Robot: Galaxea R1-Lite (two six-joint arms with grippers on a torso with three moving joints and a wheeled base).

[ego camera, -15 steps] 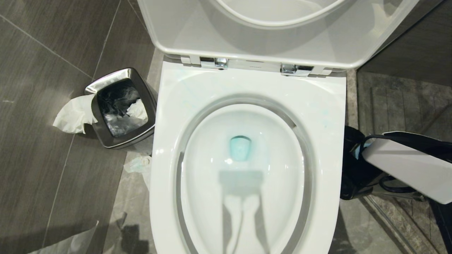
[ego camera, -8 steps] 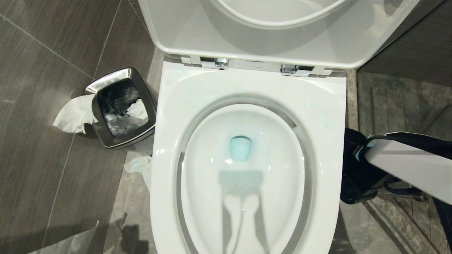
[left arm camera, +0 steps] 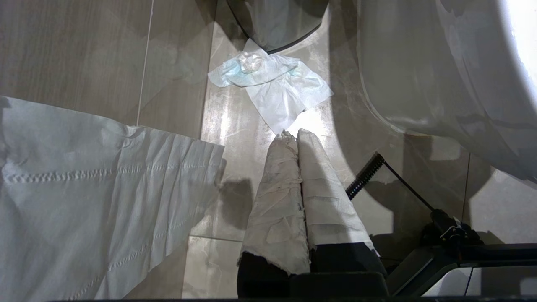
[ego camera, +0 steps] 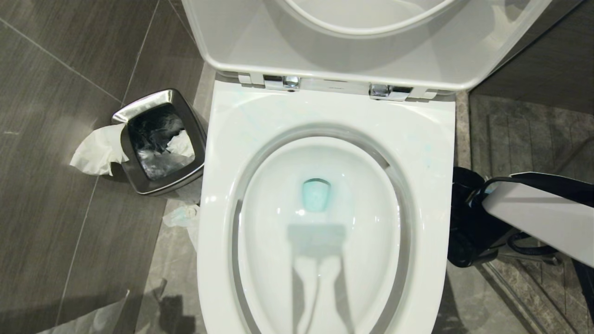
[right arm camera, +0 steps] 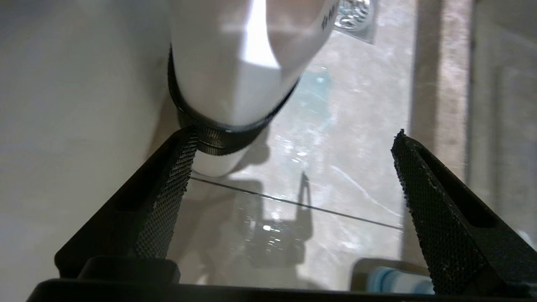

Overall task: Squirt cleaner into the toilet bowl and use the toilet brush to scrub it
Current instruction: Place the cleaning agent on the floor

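The toilet bowl [ego camera: 260, 139] stands open, seat and lid raised. The cleaner [ego camera: 316, 195] tints the small pool at its bottom turquoise, with faint blue streaks on the rim. My right arm [ego camera: 538, 218] reaches down beside the toilet's right side. In the right wrist view the right gripper [right arm camera: 295, 135] is open over the wet floor, nothing between its fingers. A white bottle with a black band [right arm camera: 235, 84] stands just past one fingertip [right arm camera: 184, 155]. The left gripper [left arm camera: 293, 134] hangs shut near the floor, its fingers wrapped in white. The toilet brush shows at the lower right of the left wrist view.
A square steel waste bin [ego camera: 139, 106] with tissue hanging out stands left of the toilet. Crumpled tissue [left arm camera: 268, 84] and a paper sheet [left arm camera: 84, 188] lie on the floor there. A grey-edged blue and white piece [right arm camera: 398, 281] peeks in near the right gripper's base.
The right arm's wrist has shifted slightly beside the toilet. The toilet, the bin and the left arm have not moved.
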